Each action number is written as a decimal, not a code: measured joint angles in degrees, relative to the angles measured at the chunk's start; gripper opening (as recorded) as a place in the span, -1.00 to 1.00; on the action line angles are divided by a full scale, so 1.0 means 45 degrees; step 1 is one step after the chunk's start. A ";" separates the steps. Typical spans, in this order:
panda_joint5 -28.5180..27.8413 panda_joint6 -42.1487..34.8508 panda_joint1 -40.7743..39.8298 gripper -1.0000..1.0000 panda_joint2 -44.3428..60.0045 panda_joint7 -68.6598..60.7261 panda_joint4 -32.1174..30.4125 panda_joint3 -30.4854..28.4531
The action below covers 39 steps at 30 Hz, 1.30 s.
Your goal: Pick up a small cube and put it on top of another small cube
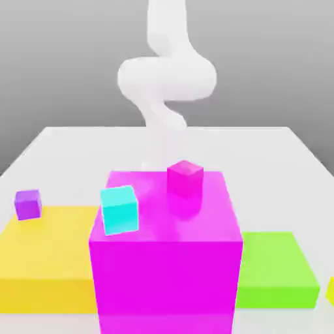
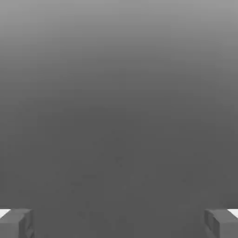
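Big magenta block; flat yellow block; green block

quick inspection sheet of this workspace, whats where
surface: white table, big magenta block in front, flat yellow block and flat green block beside it
job's things: yellow sliver at the exterior view's right edge, maybe the small cube; cannot tell
clutter: small magenta cube and cyan cube on the magenta block; purple cube on the yellow block
grippers: hand open, holding nothing
cables: nothing seen
surroundings: plain grey backdrop
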 joint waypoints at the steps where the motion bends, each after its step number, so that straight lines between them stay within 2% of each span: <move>1: 0.0140 0.0119 0.0375 0.00 0.0503 -0.0554 0.0036 -0.0097; 9: 0.1251 0.0999 0.2778 0.00 0.4261 -0.4709 0.0308 -0.0408; 18: 0.1820 0.2027 0.4615 0.00 0.8398 -0.8861 0.0596 0.0357; 23: 0.1263 0.2681 0.5488 0.00 1.0637 -1.0561 0.0729 0.0803; 30: -0.0771 0.3601 0.6579 0.00 1.3679 -1.2039 0.0919 0.1222; 34: -0.1271 0.4869 0.6904 0.00 1.5518 -1.2046 0.1258 0.1038; 35: -0.1311 0.5127 0.6938 -1.00 1.5855 -1.2026 0.1326 0.0999; 39: -0.1310 0.5106 0.6937 -1.00 1.5854 -1.2027 0.1327 0.1001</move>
